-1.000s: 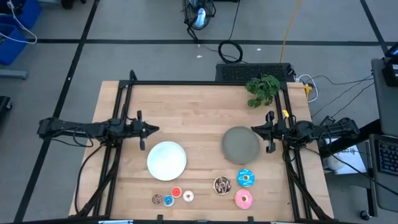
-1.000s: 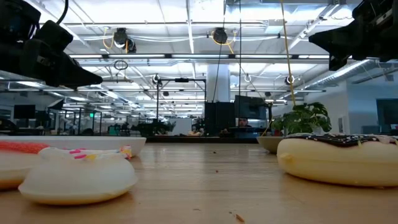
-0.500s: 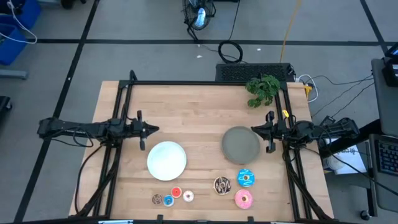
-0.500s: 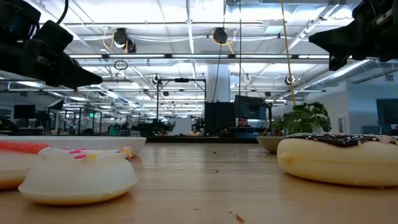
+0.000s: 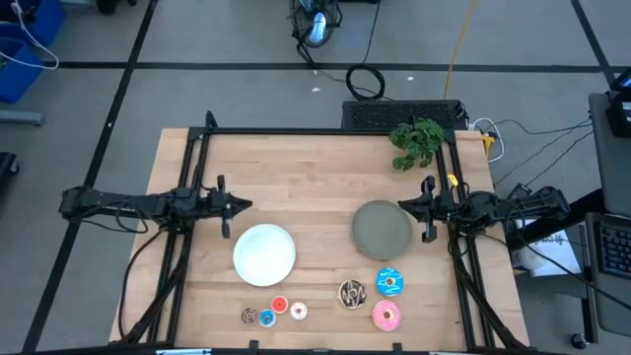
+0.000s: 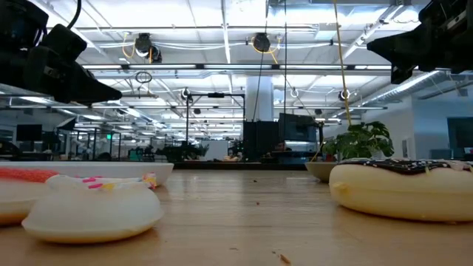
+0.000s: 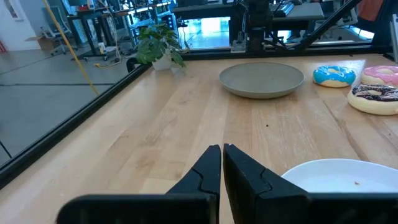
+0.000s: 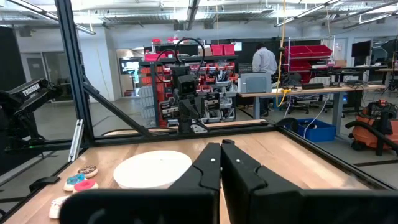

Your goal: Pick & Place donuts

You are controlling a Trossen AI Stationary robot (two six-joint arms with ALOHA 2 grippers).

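Several toy donuts lie flat on the table near its front edge. The chocolate-sprinkled one [image 5: 352, 293], the blue one [image 5: 389, 282] and the pink one [image 5: 385, 316] sit at the right. Four mini donuts, brown and blue [image 5: 249, 316], red [image 5: 279, 307] and whitish [image 5: 298, 312], sit left of them. My left gripper [image 5: 248, 205] is shut at the table's left side, beyond the white plate [image 5: 264, 253]. My right gripper [image 5: 401, 205] is shut at the right, by the grey plate's [image 5: 383, 228] far rim. Neither gripper holds anything.
A small potted plant [image 5: 417, 141] stands at the table's far right corner. A black frame [image 5: 325, 131] runs along the far edge and both sides. Bare wood lies between the two plates and across the far half. A person [image 8: 267, 61] stands far off in the room.
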